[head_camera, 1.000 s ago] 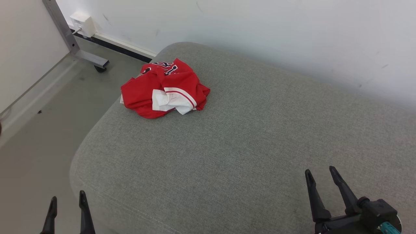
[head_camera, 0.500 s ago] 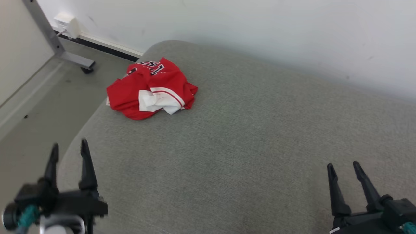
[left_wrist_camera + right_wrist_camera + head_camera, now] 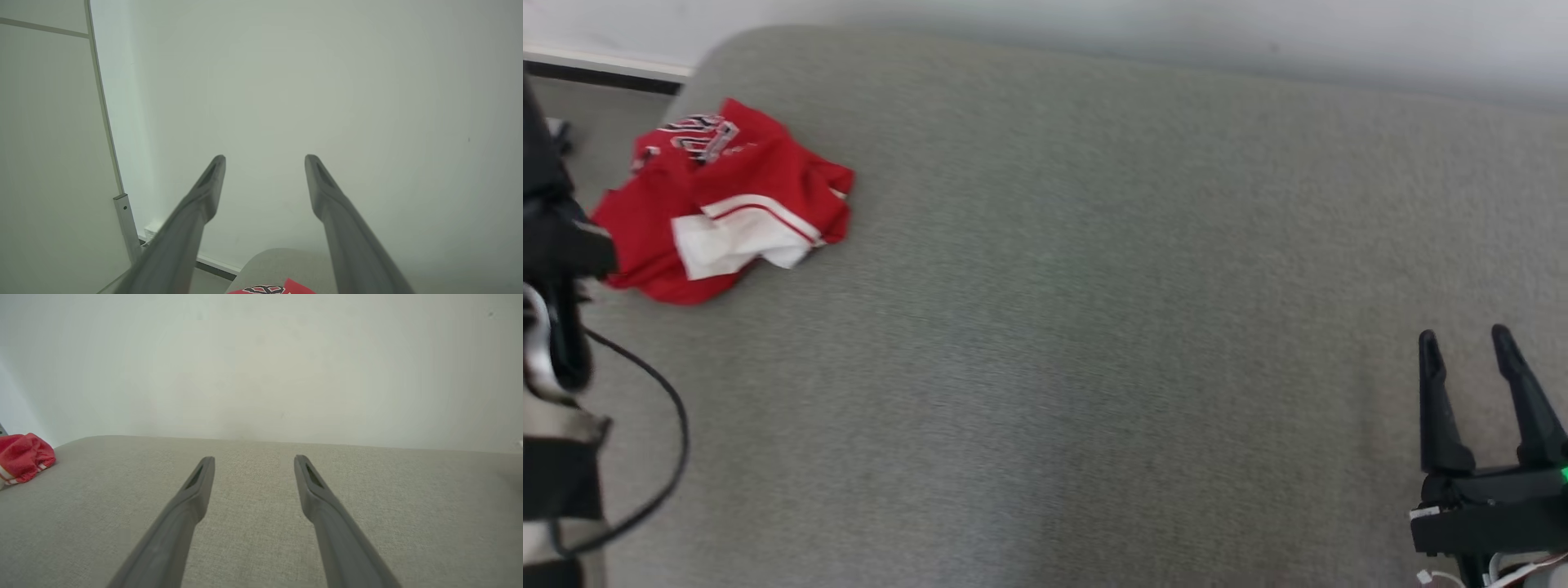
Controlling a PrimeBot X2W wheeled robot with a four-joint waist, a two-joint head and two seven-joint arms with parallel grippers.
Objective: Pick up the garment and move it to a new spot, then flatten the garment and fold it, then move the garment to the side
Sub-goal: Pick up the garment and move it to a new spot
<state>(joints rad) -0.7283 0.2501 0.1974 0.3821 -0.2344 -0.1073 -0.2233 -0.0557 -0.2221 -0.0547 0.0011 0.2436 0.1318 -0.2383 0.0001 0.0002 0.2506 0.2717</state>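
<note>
risk first. my left gripper (image 3: 265, 160): jaws spread, empty, by cushion's (image 3: 1094, 343) far-left corner. garment (image 3: 727, 204) lies on that corner, close to cushion's left edge. sloppy pinch may shove it off edge. layers crumpled, may catch one fold only. cable (image 3: 682, 416) at my left arm could snag. my right gripper (image 3: 1463, 335): jaws spread, empty, over cushion's near-right. garment: red jersey, white trim, thin, bunched heap. cushion: grey weave, rounded corners.

Black-and-white lettering (image 3: 697, 135) on the crumpled red garment (image 3: 645, 237) is too blurred and folded to read.
</note>
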